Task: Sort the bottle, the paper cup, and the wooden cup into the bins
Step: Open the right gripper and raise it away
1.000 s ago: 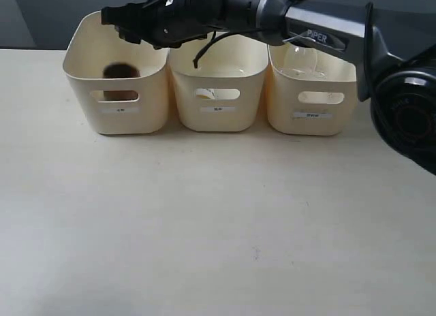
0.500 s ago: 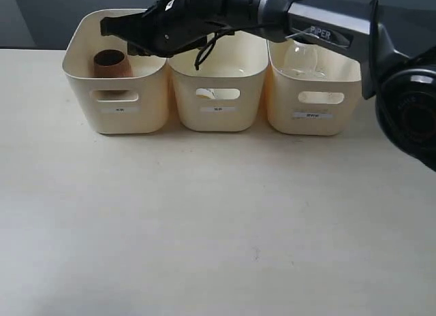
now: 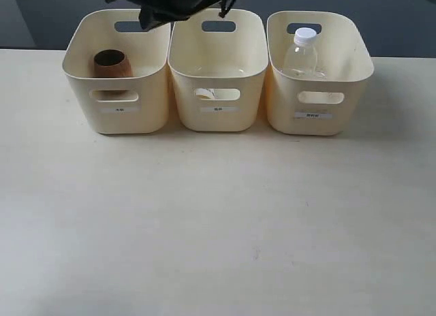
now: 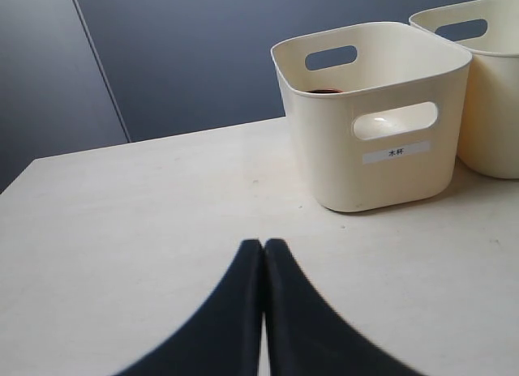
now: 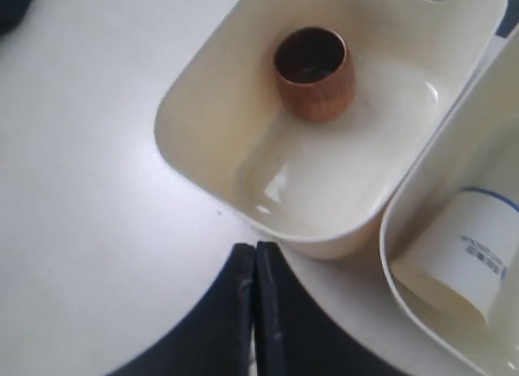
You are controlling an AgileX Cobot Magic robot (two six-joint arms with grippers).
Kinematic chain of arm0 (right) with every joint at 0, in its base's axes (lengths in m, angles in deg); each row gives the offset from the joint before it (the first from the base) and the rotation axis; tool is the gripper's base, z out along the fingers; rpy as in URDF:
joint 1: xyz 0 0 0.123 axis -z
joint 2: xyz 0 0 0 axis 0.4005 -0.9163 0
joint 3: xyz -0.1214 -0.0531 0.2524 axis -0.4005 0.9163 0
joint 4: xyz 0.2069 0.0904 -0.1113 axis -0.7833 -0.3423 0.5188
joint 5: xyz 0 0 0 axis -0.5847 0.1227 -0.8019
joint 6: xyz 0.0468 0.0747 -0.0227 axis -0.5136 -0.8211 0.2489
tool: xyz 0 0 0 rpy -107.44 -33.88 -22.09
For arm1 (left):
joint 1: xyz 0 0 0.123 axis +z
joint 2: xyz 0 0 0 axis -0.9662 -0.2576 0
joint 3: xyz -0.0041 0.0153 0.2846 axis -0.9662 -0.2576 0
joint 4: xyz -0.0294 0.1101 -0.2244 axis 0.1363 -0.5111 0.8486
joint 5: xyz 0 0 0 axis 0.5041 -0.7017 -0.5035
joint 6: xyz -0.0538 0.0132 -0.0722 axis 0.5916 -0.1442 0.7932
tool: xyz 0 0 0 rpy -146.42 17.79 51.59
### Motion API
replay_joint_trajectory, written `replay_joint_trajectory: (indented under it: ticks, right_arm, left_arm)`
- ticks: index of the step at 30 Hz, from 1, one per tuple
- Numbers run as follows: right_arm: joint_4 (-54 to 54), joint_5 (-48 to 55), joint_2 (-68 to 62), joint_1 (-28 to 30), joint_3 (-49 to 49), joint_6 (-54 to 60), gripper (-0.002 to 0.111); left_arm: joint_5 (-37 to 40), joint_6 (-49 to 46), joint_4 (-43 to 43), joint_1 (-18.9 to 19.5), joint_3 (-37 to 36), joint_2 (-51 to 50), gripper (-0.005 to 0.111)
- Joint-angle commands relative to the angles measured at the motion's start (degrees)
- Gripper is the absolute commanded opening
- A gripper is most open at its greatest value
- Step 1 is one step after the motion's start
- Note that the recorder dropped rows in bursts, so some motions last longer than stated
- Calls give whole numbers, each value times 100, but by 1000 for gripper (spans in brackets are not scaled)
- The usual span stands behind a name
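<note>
Pale table (image 3: 204,220) fills the near part of the scene, with a dark grey wall behind it. Three bins stand in a row at the far side, close to each other.

The wooden cup (image 3: 112,64) stands upright in the left bin (image 3: 119,118). The paper cup (image 5: 462,250) lies on its side in the middle bin (image 3: 218,122); from the front only a bit of white shows through the handle slot. The bottle (image 3: 301,54) stands upright in the right bin (image 3: 317,122), cap on top.

All three things look sorted, so I think the only move left is for the arms to pull away.

The right gripper (image 5: 254,267) hangs above the near edge of the left bin. Its fingers are pressed together and hold nothing. The wooden cup sits below it and farther into the bin, mouth up. The right gripper is much nearer to the cups than the other one.

The left gripper (image 4: 263,258) is low over the table, out to the left of the bins. Its fingers are together too, and empty.

In the exterior view only a dark piece of the right arm (image 3: 170,3) shows at the top edge, and it hides part of the left bin's far rim. The left arm is not seen there at all. The words on the labels are too small to read.
</note>
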Motion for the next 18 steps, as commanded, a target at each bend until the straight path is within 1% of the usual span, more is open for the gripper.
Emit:
replay_joint_trajectory:
  ticks: [1, 4, 13, 18]
  right_arm:
    - [456, 731, 386, 16, -31, -189, -1]
    - [756, 990, 607, -8, -31, -429, -1]
    - [1158, 1601, 1512, -8, -31, -555, -1]
    - [1496, 2107, 2144, -8, -31, -719, -1]
  left_arm:
    - [8, 11, 5, -29, -7, 28, 0]
    - [8, 11, 5, -29, -7, 28, 0]
    - [8, 11, 5, -29, -7, 28, 0]
    - [8, 11, 5, -29, -7, 28, 0]
